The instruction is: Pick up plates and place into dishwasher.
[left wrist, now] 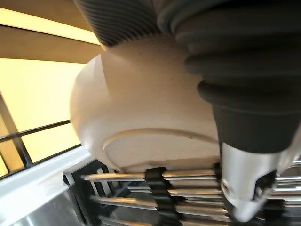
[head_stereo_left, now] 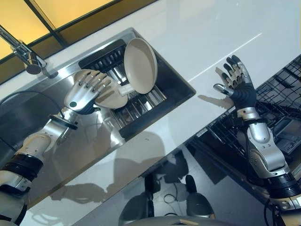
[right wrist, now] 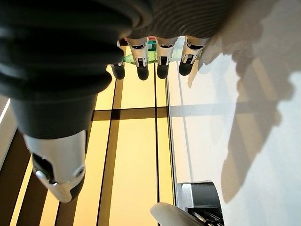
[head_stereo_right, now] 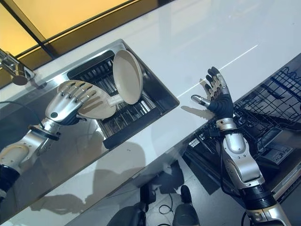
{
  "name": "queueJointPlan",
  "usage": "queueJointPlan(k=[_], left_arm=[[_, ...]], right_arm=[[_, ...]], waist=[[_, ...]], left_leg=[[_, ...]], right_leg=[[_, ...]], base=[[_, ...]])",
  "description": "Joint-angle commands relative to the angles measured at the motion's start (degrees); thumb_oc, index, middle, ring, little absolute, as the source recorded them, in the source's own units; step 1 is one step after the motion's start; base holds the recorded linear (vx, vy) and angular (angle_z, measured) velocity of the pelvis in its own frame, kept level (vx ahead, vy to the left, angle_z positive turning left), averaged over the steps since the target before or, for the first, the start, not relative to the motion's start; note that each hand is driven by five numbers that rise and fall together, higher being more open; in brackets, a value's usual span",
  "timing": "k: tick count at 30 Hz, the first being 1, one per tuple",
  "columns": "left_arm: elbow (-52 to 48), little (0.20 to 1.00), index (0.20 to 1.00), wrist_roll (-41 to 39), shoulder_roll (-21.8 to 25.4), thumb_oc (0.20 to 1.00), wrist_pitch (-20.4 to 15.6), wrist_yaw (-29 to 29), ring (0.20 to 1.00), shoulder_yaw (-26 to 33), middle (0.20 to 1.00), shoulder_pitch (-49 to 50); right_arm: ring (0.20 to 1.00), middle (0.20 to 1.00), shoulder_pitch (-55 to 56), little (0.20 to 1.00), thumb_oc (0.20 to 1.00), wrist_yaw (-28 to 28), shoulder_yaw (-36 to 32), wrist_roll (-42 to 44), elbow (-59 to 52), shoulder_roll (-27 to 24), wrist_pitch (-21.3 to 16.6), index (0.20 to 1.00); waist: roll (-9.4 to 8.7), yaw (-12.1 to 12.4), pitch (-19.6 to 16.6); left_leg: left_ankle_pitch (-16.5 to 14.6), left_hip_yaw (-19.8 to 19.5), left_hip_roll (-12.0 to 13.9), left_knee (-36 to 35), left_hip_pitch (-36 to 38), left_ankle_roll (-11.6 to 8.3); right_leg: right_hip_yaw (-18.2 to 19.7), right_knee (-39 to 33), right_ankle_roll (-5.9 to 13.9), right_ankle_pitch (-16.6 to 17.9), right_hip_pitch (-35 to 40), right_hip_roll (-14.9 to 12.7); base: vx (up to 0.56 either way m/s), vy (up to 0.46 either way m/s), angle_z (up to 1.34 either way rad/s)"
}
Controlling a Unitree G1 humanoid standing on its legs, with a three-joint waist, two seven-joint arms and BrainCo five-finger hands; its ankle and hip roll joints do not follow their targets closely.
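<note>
Two beige plates rest in the dark drying rack point(head_stereo_left: 141, 110) set in the steel sink point(head_stereo_left: 28, 101). One plate point(head_stereo_left: 140, 65) stands tilted on its edge at the back of the rack. The other plate point(head_stereo_left: 114, 98) leans lower, and my left hand point(head_stereo_left: 86, 92) lies over it with the fingers across its face. In the left wrist view this plate point(left wrist: 141, 122) shows its underside, with the thumb point(left wrist: 244, 188) on that side, so the plate sits between fingers and thumb. My right hand point(head_stereo_left: 237, 80) hovers with fingers spread over the white counter, holding nothing.
A steel faucet point(head_stereo_left: 28, 56) stands at the sink's far left. The white counter point(head_stereo_left: 211, 37) runs around the sink. The dishwasher's black wire rack point(head_stereo_left: 282, 103) is pulled out at the right, beside my right arm.
</note>
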Motion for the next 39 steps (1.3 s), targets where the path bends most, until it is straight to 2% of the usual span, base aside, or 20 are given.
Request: queueJointPlan(k=[1,9,17,21,29,33,39], left_arm=[[3.74,0.2,0.2,0.39,2.87,0.2,4.01,-0.38,0.2,0.51,0.2,-3.72],[2.89,0.2,0.2,2.96,4.78,0.2,4.1,-0.68,0.2,1.45,0.2,-3.88],[-1.71,0.2,0.2,7.72,8.73,0.2,-1.21,-4.91,0.2,7.02,0.2,2.2],[-3.6,0.2,0.2,9.2,11.38,0.2,-2.47,-8.46,0.2,9.28,0.2,4.75],[-7.73,0.2,0.2,12.08,15.19,0.2,-4.25,-10.94,0.2,11.9,0.2,6.45],[-10.68,0.2,0.2,15.23,16.95,0.2,-7.81,-16.44,0.2,11.65,0.2,6.55],[-13.29,0.2,0.2,13.37,19.33,0.2,-11.98,-26.91,0.2,4.98,0.2,0.04]], right_arm=[[1.0,1.0,-0.73,1.0,1.0,-0.2,-1.08,-0.24,-1.73,0.32,-2.69,1.0],[1.0,1.0,0.08,1.0,1.0,-0.07,-1.52,0.57,-1.57,0.29,-2.08,1.0],[1.0,1.0,4.0,1.0,1.0,1.35,-3.4,2.26,-2.71,0.03,-0.96,1.0],[1.0,1.0,5.12,1.0,1.0,1.35,-3.73,3.76,-3.34,-0.77,0.19,1.0],[1.0,1.0,7.48,1.0,1.0,1.22,-3.9,4.84,-4.06,-1.81,1.5,1.0],[1.0,1.0,8.52,1.0,1.0,1.28,-4.14,5.63,-4.73,-1.62,1.83,1.0],[1.0,1.0,8.3,1.0,1.0,-0.57,-2.82,6.61,-5.77,-2.37,2.73,1.0]], waist=[[-2.17,1.09,0.0],[-1.9,1.57,-1.11],[-0.71,2.36,-3.66],[0.18,2.54,-4.86],[2.38,2.43,-7.05],[2.84,2.15,-8.03],[4.2,1.35,-8.72]], left_leg=[[-6.08,-1.91,-3.16,7.13,-3.03,3.72],[-6.25,-2.13,-3.33,6.91,-1.88,3.55],[-6.66,-2.69,-3.48,6.25,1.09,3.29],[-6.25,-3.02,-3.64,6.01,2.06,2.97],[-6.24,-3.47,-4.02,4.87,4.36,2.55],[-6.38,-3.21,-3.93,4.47,5.34,2.37],[-6.49,-2.96,-4.06,4.31,6.25,2.15]], right_leg=[[-2.52,2.32,0.61,4.08,-4.97,-1.69],[-3.57,2.0,0.56,3.64,-3.54,-2.08],[-4.6,1.85,0.68,3.03,-0.96,-2.61],[-4.95,1.98,0.72,3.19,-0.12,-2.87],[-5.39,1.55,0.8,2.65,1.88,-3.28],[-5.59,1.32,0.89,2.55,2.57,-3.27],[-5.61,1.28,0.96,2.27,3.3,-3.15]], base=[[-0.04,0.013,0.0],[0.02,-0.003,0.01],[0.07,-0.023,0.04],[0.06,-0.023,0.06],[0.07,-0.014,0.08],[0.06,-0.062,0.02],[0.05,-0.047,-0.01]])
